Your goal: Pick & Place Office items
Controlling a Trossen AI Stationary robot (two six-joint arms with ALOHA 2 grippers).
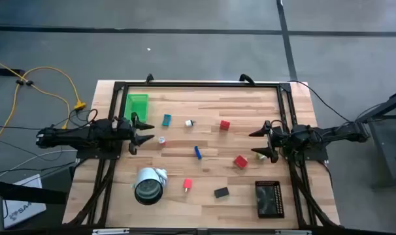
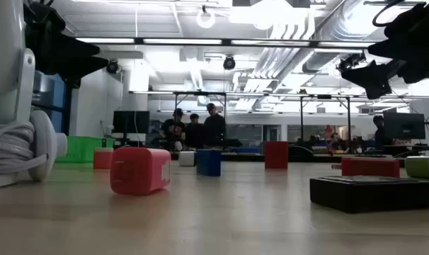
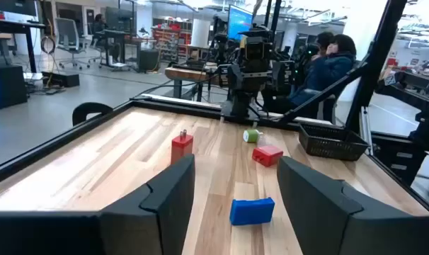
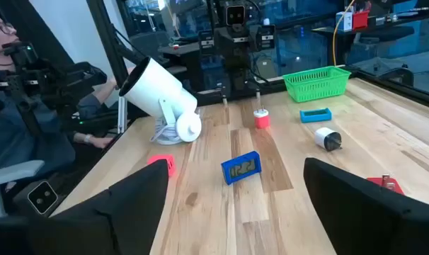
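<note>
At the counter's left edge, the left jaws (image 1: 140, 132) stand spread and empty, level with the middle of the wooden counter (image 1: 204, 124) and facing inward. Opposite, at the right edge, the right jaws (image 1: 263, 142) are likewise parted and hold nothing.

Nearest the left jaws lies a small white-and-red bit (image 1: 162, 140), with a teal bit (image 1: 166, 120) and a white bit (image 1: 189, 123) a little farther in toward the far side. A blue block (image 1: 198, 153) sits near the middle of the counter, between the two arms. Closer to the right jaws, one red block (image 1: 240, 161) lies just inward of them, and another red block (image 1: 224, 125) rests toward the far side. Toward the near edge are a small red piece (image 1: 187, 185) and a black block (image 1: 221, 192).

A green tray (image 1: 137, 104) occupies the far left corner, a white round device (image 1: 149, 185) lies at the near left, and a black tray (image 1: 269, 198) sits at the near right. People stand in the room beyond.
</note>
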